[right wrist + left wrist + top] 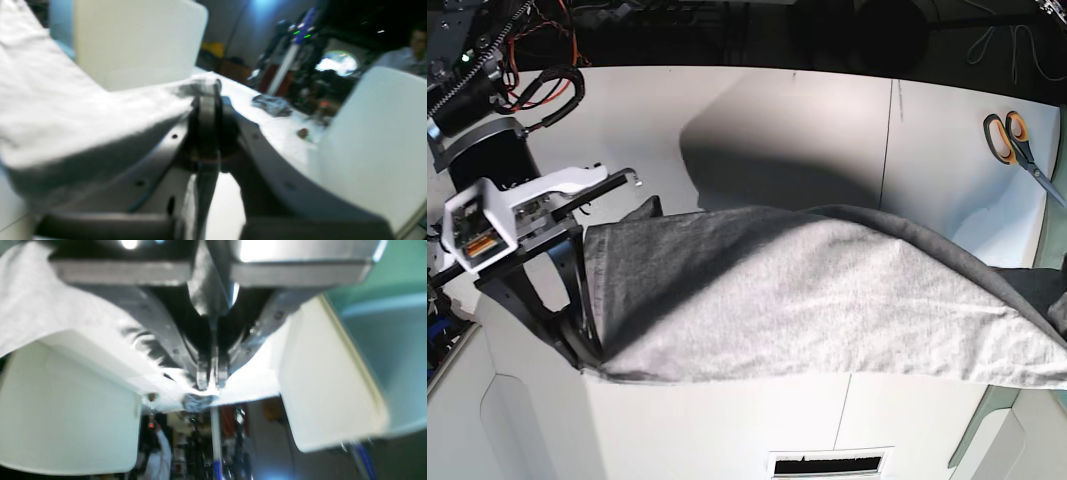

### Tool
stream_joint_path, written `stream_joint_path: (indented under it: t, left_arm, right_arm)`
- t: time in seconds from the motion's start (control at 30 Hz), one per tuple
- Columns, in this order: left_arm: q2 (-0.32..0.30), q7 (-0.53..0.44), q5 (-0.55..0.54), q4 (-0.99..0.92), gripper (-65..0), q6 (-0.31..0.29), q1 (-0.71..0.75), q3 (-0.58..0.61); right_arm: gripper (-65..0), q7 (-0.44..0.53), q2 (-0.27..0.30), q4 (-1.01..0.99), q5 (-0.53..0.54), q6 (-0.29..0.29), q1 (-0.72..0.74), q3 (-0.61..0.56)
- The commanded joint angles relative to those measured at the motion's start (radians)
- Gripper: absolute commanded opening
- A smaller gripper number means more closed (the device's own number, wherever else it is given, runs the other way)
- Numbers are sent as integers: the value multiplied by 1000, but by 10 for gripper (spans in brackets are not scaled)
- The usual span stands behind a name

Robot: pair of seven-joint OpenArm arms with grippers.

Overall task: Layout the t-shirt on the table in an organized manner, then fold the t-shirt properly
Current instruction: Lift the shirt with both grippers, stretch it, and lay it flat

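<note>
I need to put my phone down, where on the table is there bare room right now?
Bare table lies along the far side, between the lifted t-shirt and the scissors, and in a near strip below the shirt's hem. The middle is crowded: both grippers hold the shirt stretched.

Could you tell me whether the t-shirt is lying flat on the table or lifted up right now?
Lifted: the t-shirt hangs stretched above the table, casting a shadow; both grippers, left and right, are shut on its edge.
</note>
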Motion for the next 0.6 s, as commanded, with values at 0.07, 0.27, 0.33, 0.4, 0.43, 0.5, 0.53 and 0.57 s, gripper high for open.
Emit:
stream_joint_path:
  t: [0.07, 0.27, 0.33, 0.4, 0.43, 0.5, 0.53, 0.57]
  left_arm:
    - [-22, -74, -17, 50, -650, 7, -24, -32]
    - [-23, -85, 71, 6, -650, 7, -109, 61]
    - [-23, -129, 133, -58, -650, 7, -142, 169]
    - [-23, -203, 228, -148, -650, 7, -187, 298]
    - [-23, -243, 278, -201, -650, 7, -214, 364]
    - [-23, -313, 371, -317, -650, 8, -279, 492]
    - [-22, -342, 410, -380, -650, 8, -315, 550]
    - [-22, -369, 446, -444, -650, 11, -352, 603]
  right_arm:
    - [-650, 17, 3, 21, 45, -8, 9, 51]
    - [-650, 13, 3, 6, 2, -13, 29, 101]
    - [-650, 8, 3, -52, -40, -21, 66, 101]
    - [-650, 8, 3, -148, -82, -38, 120, 101]
    - [-650, 9, 3, -206, -100, -48, 151, 101]
    - [-650, 9, 3, -332, -126, -61, 220, 101]
    - [-650, 9, 3, -395, -138, -61, 257, 101]
    - [-650, 10, 3, -458, -148, -61, 295, 101]
